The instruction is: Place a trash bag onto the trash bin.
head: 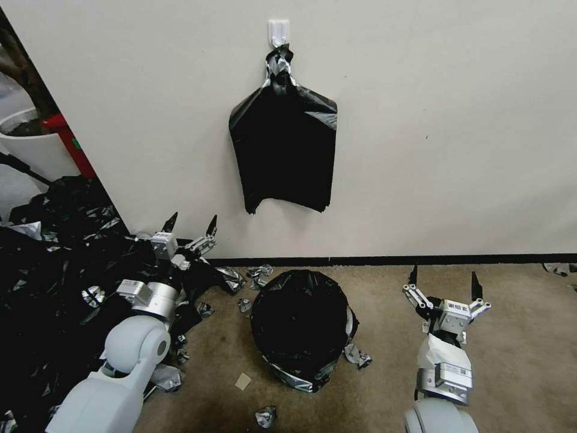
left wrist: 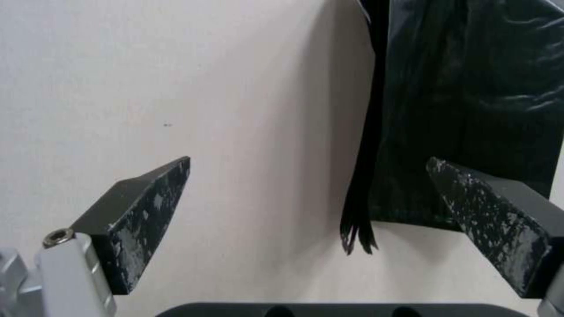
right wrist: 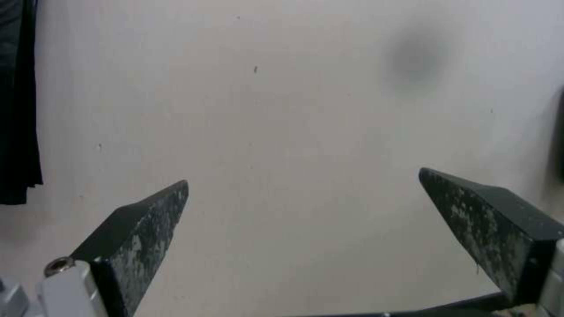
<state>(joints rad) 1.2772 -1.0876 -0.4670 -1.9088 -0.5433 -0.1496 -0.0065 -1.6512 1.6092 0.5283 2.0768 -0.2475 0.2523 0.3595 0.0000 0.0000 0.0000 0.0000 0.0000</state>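
Hovering high, both grippers spread and empty; trash bag (head: 300,328) already drapes the bin on the floor between them, bin itself hidden.

Wall (head: 421,120) is close ahead, loose black film pile (head: 54,270) crowds the left gripper (head: 191,225) and could snag it. Sheaf on the hook (head: 282,150) hangs above. Right gripper (head: 445,282) has bare carpet (head: 523,343). Bag hem looks uneven and may slip.
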